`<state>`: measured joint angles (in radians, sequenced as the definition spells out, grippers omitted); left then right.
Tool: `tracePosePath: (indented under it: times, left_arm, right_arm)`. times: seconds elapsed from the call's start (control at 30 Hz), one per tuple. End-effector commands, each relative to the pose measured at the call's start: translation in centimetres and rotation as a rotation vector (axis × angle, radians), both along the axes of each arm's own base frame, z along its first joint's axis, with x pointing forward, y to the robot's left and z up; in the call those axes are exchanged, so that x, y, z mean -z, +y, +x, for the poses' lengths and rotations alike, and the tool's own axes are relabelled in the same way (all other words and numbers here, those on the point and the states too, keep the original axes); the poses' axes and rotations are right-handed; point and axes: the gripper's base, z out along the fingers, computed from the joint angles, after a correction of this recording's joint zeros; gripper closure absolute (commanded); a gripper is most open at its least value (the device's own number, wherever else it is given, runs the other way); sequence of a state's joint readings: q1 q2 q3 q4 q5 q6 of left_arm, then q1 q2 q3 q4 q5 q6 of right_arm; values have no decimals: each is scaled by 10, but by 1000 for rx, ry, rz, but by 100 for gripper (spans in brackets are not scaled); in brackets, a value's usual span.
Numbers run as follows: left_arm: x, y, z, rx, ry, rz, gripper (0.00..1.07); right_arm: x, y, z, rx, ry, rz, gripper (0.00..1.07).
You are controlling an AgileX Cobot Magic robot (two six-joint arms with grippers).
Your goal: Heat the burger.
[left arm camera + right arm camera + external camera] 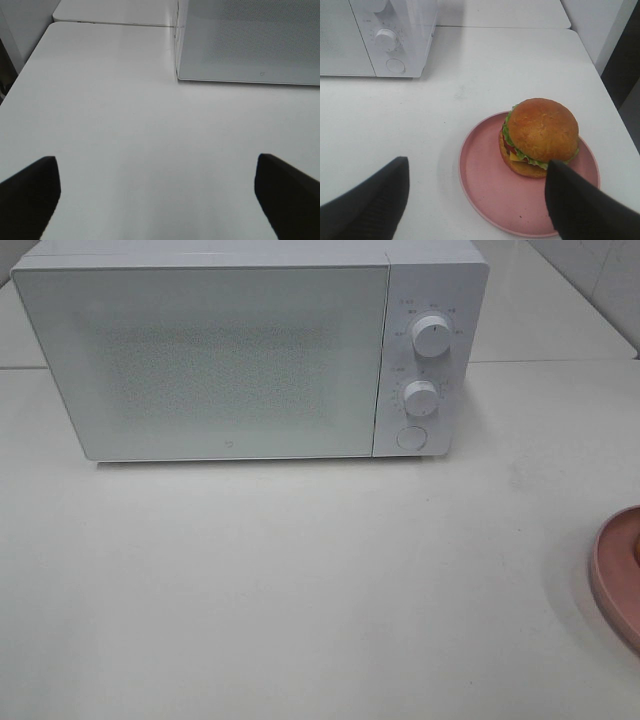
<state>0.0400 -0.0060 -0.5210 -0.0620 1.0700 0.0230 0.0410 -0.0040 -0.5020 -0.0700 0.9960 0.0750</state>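
Burger (541,136) sits on pink plate (490,185) on desk (300,590), right of closed microwave (210,360). Left end effector (157,192) fingers wide apart, empty. Right end effector (477,197) fingers apart, above the plate, holding nothing.

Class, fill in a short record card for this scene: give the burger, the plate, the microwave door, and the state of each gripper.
burger: on the plate, toward one side, bun on top
plate: pink, on the white table, apart from the microwave
microwave: white, door closed, two dials above a round button
left gripper: open, empty, above bare table
right gripper: open, empty, beside the burger
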Motion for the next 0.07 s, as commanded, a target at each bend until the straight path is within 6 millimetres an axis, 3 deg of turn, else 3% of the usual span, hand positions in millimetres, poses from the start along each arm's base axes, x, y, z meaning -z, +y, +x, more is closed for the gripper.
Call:
tracePosePath:
  times: [0.03, 0.07]
  left_arm:
    - [1, 0, -3, -4, -20, -5, 9]
    - [1, 0, -3, -4, -20, -5, 9]
  right_arm:
    - [1, 0, -4, -1, -25, -11, 32]
    - [1, 0, -4, -1, -25, -11, 32]
